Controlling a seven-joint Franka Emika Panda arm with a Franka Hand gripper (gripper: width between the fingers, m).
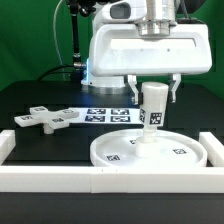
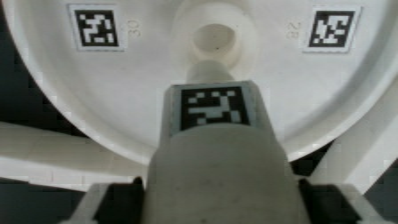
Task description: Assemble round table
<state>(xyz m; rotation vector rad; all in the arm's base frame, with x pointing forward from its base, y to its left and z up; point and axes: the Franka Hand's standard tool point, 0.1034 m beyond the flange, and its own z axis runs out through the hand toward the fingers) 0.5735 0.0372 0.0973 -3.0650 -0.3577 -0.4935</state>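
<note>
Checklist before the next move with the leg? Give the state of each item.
1. Grip: gripper shut on leg, fingers on both sides of its top. Ok.
2. Leg upright in the exterior view. Ok.
3. Leg tip not yet seated in the centre hole of the disc: the wrist view shows the hole just past the tip. Not yet ok.
4. Disc lies flat, next to the rim. Ok.
5. Foot lies apart from the disc on the exterior view's left, out of the gripper's way. Ok.
</note>
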